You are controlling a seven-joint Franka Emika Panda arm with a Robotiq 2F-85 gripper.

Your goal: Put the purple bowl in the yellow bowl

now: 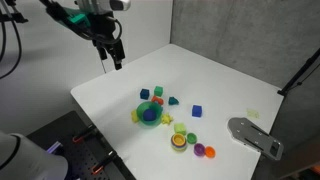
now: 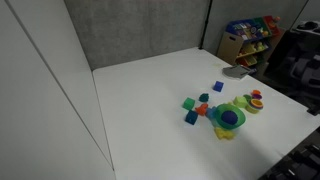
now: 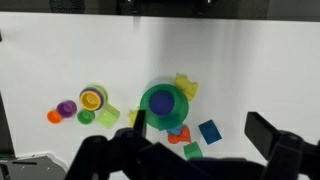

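Exterior view: I am holding the gripper [image 1: 113, 58] high over the far part of the desk [image 1: 220, 80], well apart from the toys. I judge this to be a survey height, taken before any approach. The purple bowl [image 1: 199, 150] is sitting on the desk far below and to the right of the gripper. It is just beside the yellow bowl [image 1: 179, 141] on one side and a small orange bowl [image 1: 210, 153] on the other, and inside neither.

Exterior view: the gripper is not showing. The green bowl [image 2: 228, 118] is sitting in the toy cluster. The small bowls behind it are too small to tell apart.

Wrist view: the jaws are standing wide apart with nothing between them. The purple bowl [image 3: 66, 107] is lying well to the gripper's left, upright and empty. The yellow bowl [image 3: 93, 98] is sitting just beside it, nearer the gripper. It appears to be carrying a smaller piece, but I cannot tell what.
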